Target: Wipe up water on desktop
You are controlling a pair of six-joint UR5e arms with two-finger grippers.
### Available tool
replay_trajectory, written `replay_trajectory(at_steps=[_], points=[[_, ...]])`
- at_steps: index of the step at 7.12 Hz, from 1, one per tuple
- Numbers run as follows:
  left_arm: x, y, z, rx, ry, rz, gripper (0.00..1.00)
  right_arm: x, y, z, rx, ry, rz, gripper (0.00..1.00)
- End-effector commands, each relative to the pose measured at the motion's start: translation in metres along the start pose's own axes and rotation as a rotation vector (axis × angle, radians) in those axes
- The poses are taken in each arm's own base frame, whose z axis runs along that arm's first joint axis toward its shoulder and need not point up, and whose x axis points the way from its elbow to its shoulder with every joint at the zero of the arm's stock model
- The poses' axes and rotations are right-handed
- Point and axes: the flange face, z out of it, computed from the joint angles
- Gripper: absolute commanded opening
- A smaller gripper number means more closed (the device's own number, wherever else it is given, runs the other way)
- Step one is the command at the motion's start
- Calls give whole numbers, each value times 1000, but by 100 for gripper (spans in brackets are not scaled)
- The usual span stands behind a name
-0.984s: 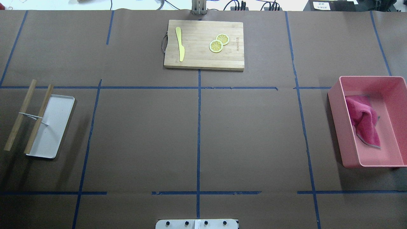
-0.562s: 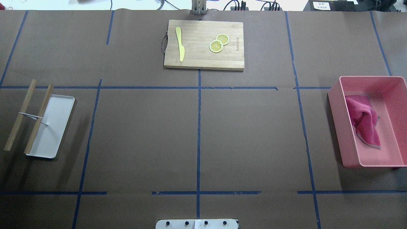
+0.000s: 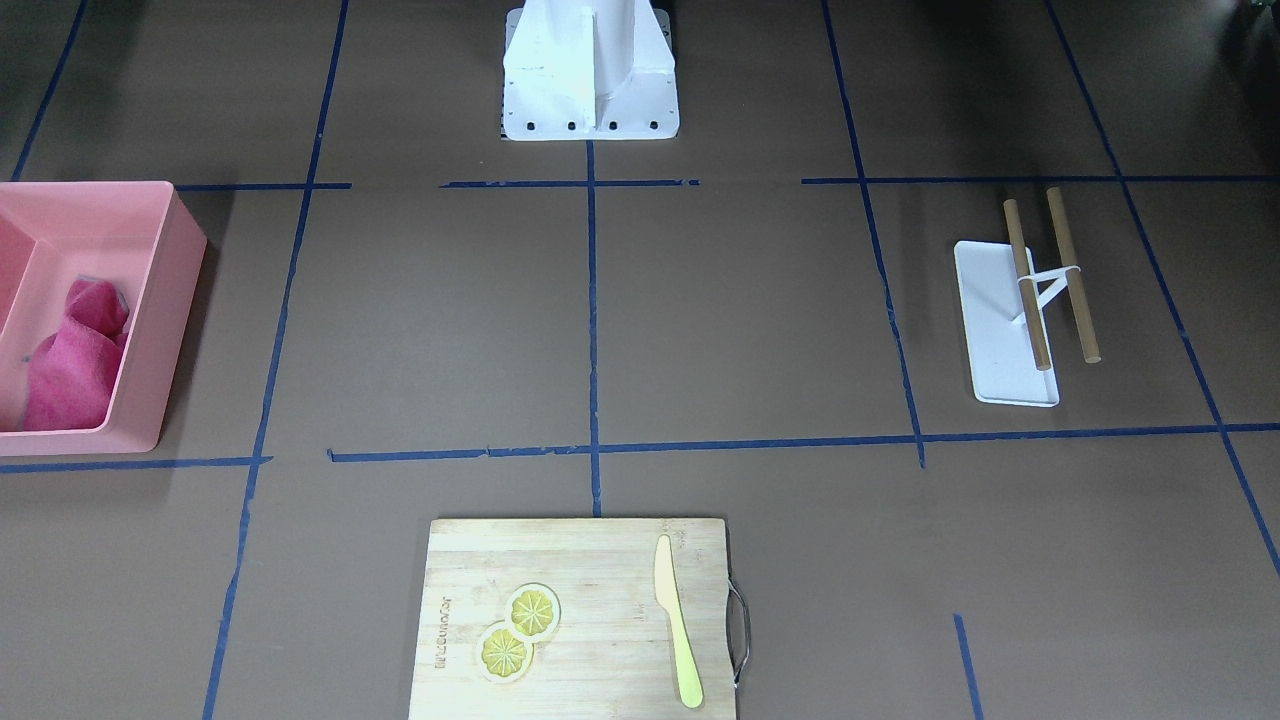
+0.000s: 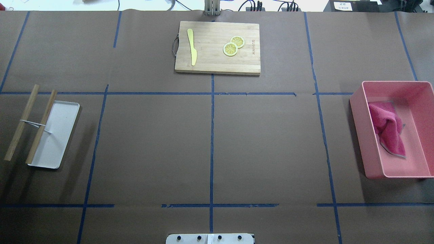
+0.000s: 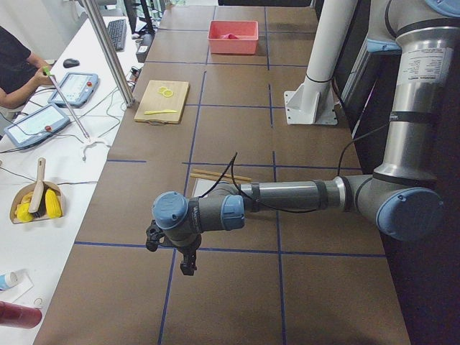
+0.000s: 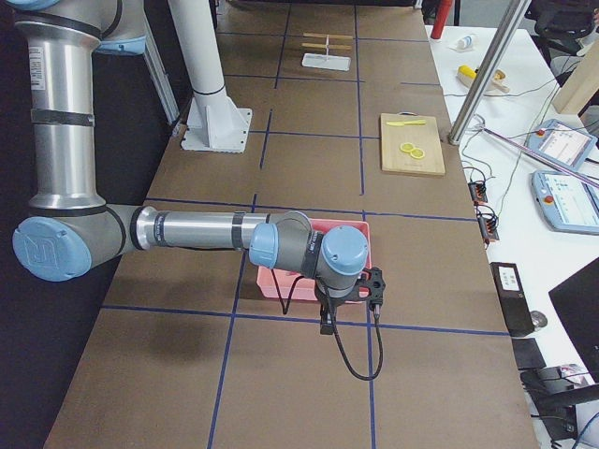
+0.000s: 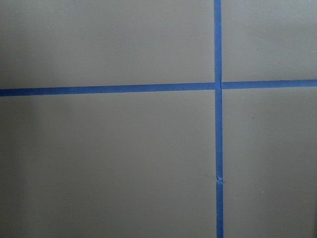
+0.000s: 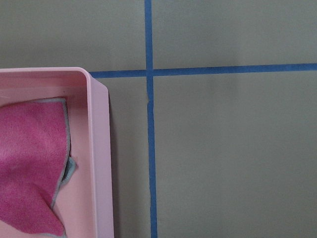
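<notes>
The desktop (image 4: 152, 142) is a flat brown surface marked by blue tape lines; it also fills the left wrist view (image 7: 99, 148). I see no water on it. A pink cloth (image 4: 388, 130) lies crumpled in a pink bin (image 4: 359, 135) at the right; the right wrist view shows the cloth (image 8: 29, 163) and the bin wall (image 8: 99, 148). My left gripper (image 5: 187, 260) hangs over the desktop's left end, shown only in the exterior left view. My right gripper (image 6: 326, 323) hangs just beside the bin (image 6: 360, 229), shown only in the exterior right view. I cannot tell whether either gripper is open or shut.
A bamboo cutting board (image 4: 217, 47) at the far middle holds a yellow knife (image 4: 192, 45) and two lemon slices (image 4: 233, 45). A white tray (image 4: 56, 135) with two wooden rods (image 4: 40, 125) stands at the left. The robot base (image 3: 590, 70) is at the near edge.
</notes>
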Motion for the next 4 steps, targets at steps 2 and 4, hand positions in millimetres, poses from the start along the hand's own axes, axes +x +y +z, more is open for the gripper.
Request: replay_trajectory(at_steps=[2, 4], points=[[0, 0, 0, 0, 0, 1, 100, -2, -3, -3, 5, 1, -4, 100], [0, 0, 0, 0, 0, 3, 100, -4, -6, -5, 9, 5, -9, 100]])
